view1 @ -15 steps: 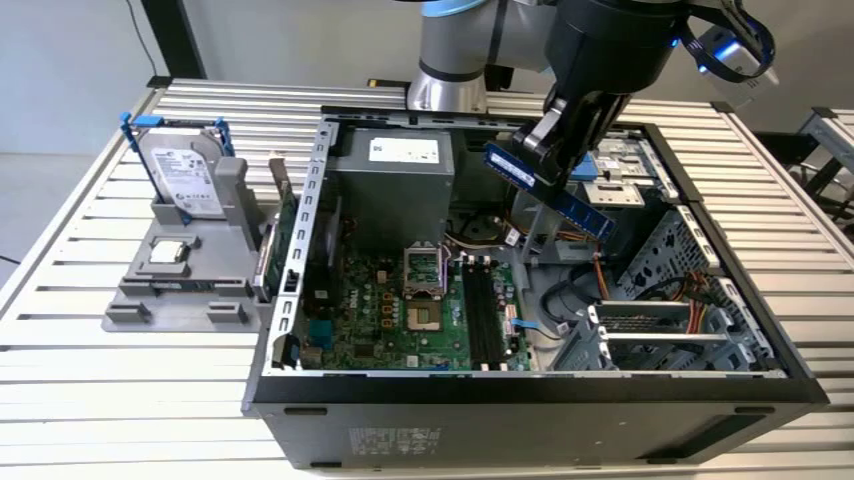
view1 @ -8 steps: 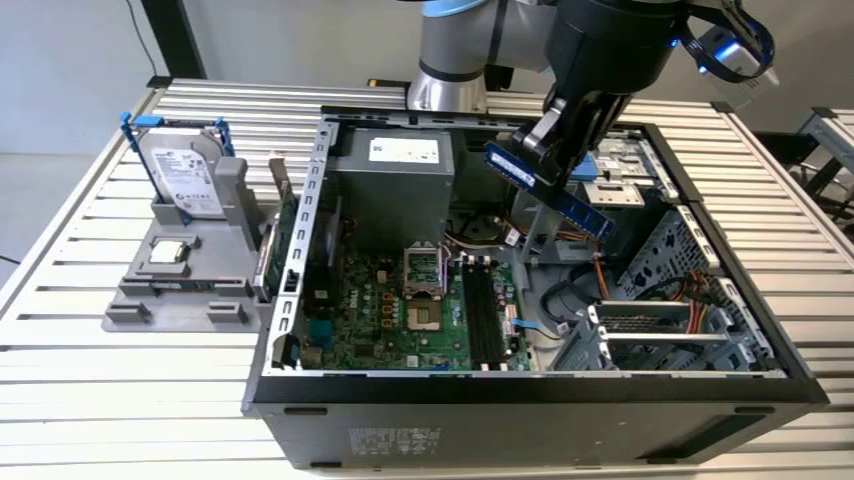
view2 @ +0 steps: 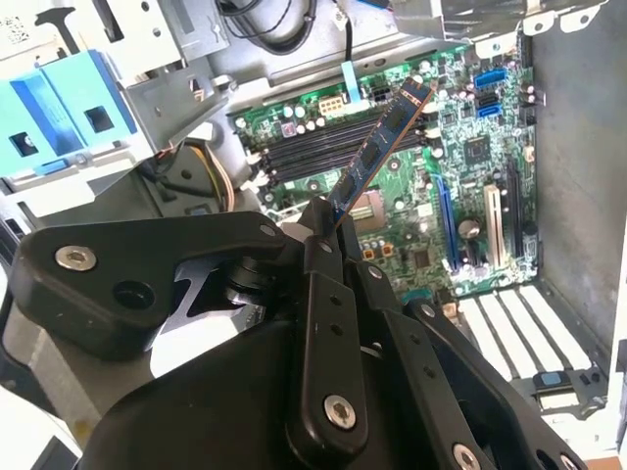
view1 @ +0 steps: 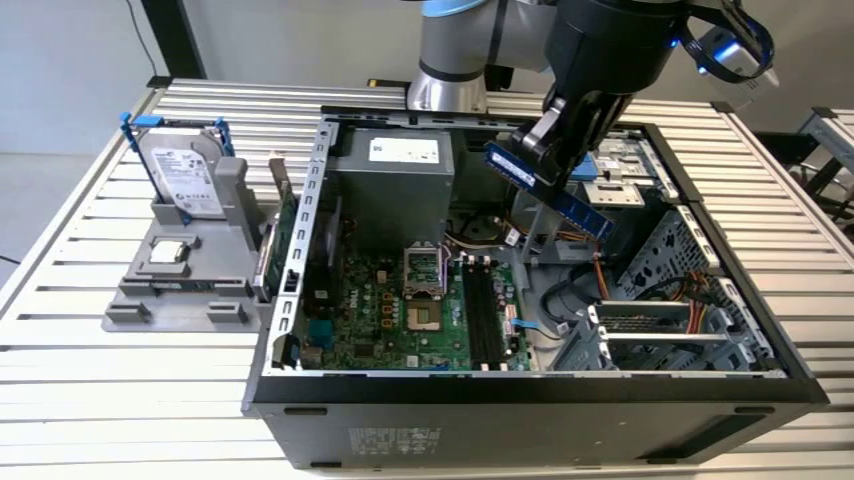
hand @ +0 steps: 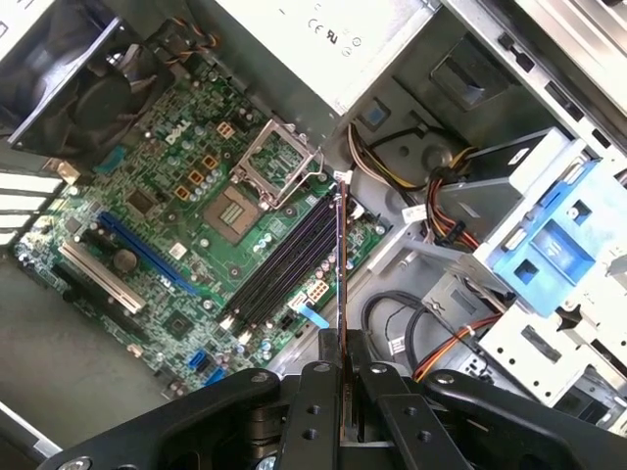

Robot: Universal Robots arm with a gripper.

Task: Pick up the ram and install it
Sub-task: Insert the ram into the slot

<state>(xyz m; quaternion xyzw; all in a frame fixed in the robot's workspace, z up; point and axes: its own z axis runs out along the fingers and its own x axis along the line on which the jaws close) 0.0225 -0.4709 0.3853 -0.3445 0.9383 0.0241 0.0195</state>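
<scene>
My gripper (view1: pixel 553 150) is shut on the ram (view1: pixel 550 192), a long blue-green stick with dark chips. It hangs tilted in the air above the open computer case (view1: pixel 287 250), over the case's middle right in the exterior view. In the second wrist view the ram (view2: pixel 377 152) juts out from between the black fingers (view2: pixel 321 257), angled over the motherboard. In the first wrist view the ram (hand: pixel 341 264) shows edge-on, its far end over the long black memory slots (hand: pixel 284 264). These slots (view1: pixel 481 315) lie empty on the green motherboard (view1: pixel 387 320), well below the stick.
A silver hard drive (view1: pixel 184 170) in a blue frame stands on a grey holder at the exterior view's left, outside the case. Inside are the grey power supply (view1: pixel 394 170), the CPU socket (hand: pixel 235 211), a blue drive bracket (hand: pixel 549 235) and bundled cables (hand: pixel 441 206).
</scene>
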